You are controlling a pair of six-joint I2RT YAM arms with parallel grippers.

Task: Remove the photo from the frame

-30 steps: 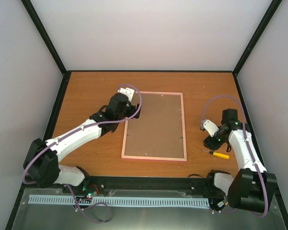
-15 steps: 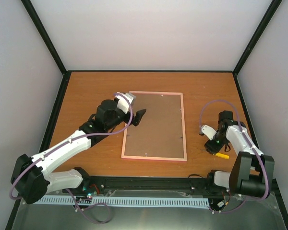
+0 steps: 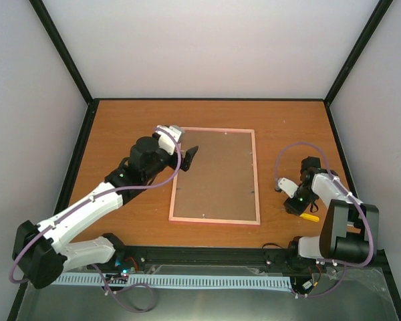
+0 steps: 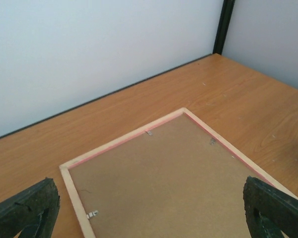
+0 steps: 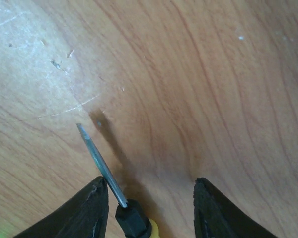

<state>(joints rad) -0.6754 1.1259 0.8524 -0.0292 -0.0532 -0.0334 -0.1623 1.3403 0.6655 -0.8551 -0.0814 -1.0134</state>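
Black jaws of the right gripper [image 5: 150, 210] stand partly apart astride the screwdriver [image 5: 98, 161], whose thin shaft lies just beside one finger, low over the table [image 3: 120, 120] at its near right. The left gripper [image 3: 188, 158] has its jaws spread wide and hovers over the far-left corner of the frame [image 3: 214, 220]. The frame lies flat mid-table, back upward, with the brown backing panel [image 3: 217, 177] showing.
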